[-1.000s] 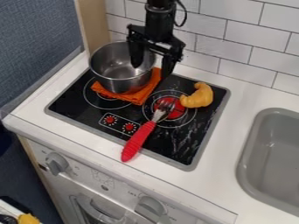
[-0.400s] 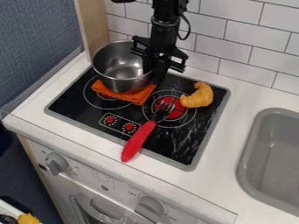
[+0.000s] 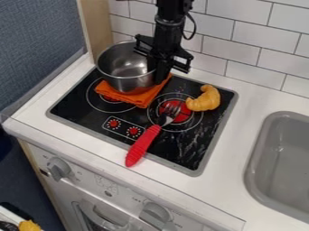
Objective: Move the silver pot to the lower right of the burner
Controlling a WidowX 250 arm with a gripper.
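Nearest, a red-handled fork (image 3: pixel 143 144) lies front-right of the orange cloth (image 3: pixel 139 98); a croissant (image 3: pixel 206 99) sits right of the cloth. Over the cloth is the silver pot (image 3: pixel 125 76), its right rim seemingly clamped in the gripper's (image 3: pixel 158 76) fingers.

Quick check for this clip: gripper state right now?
Gripper: looks closed, holding the right-hand side of the silver pot at its rim.

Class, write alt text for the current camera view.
A black robot tool is at the right-hand rim of a silver pot over an orange cloth on a black stovetop; a red-handled fork and a yellow croissant lie nearby.
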